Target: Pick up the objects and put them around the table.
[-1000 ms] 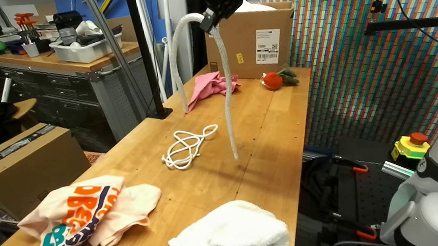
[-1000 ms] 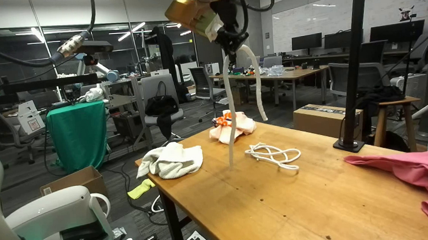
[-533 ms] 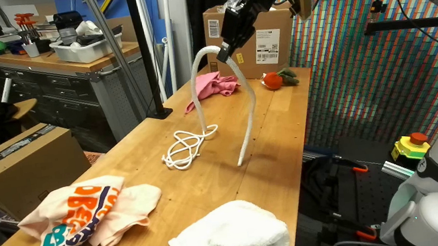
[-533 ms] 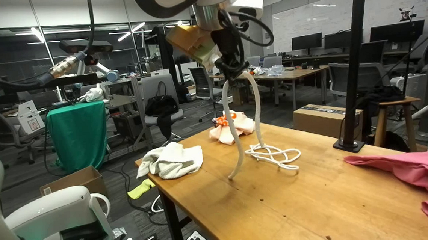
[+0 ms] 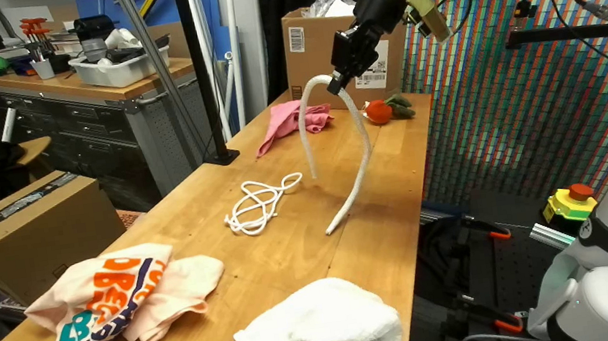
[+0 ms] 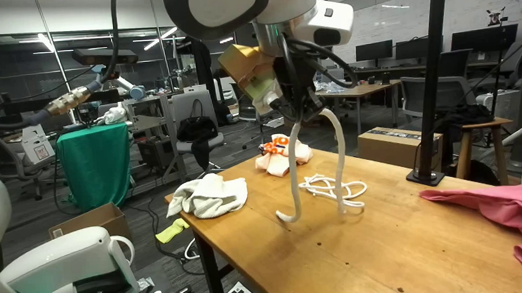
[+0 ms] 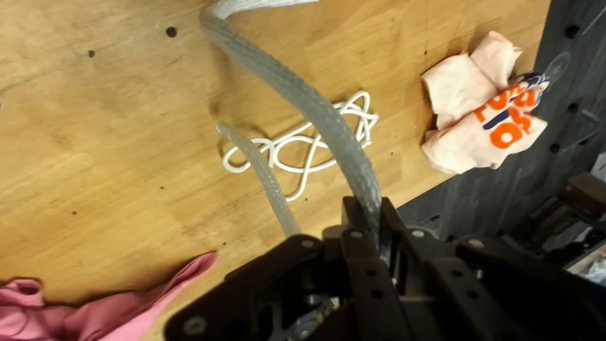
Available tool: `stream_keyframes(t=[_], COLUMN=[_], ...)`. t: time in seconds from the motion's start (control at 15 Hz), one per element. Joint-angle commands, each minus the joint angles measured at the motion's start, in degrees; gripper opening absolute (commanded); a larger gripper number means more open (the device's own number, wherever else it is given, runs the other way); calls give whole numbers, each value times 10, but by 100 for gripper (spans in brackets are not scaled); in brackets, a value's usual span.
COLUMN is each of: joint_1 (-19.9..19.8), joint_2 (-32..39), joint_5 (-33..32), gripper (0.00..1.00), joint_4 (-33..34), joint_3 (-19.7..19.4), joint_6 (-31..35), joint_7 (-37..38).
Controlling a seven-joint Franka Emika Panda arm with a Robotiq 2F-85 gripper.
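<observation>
Above the wooden tabletop, the gripper, jaws set narrow, is pinching a braided white rope, hiding the rope's bend in the wrist view. Below the gripper, a thin white cord is lying partly masked by the rope; to one side, a pink cloth is running out of view.

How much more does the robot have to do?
Looks done: the pink cloth, patterned cloth, white cloth and thin cord lie apart on the table. In hand: the thick white rope, pinched by the gripper, drooping on both sides. Left: probably just laying that rope down.
</observation>
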Motion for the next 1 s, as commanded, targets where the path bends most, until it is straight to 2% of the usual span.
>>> stream_keyframes(t=[0.0,0.13,0.47,0.93], joint_1=[-39,-65,-107,-120], joint_2=[-16,-11,3,32], joint_5=[-39,-69,-134,-207], gripper=[7,7,7,8], joint_4=[-31,-42,-51,-56], joint_3=[1,5,7,21], joint_6=[49,67,54,35], joint_7=[58,94,162,206])
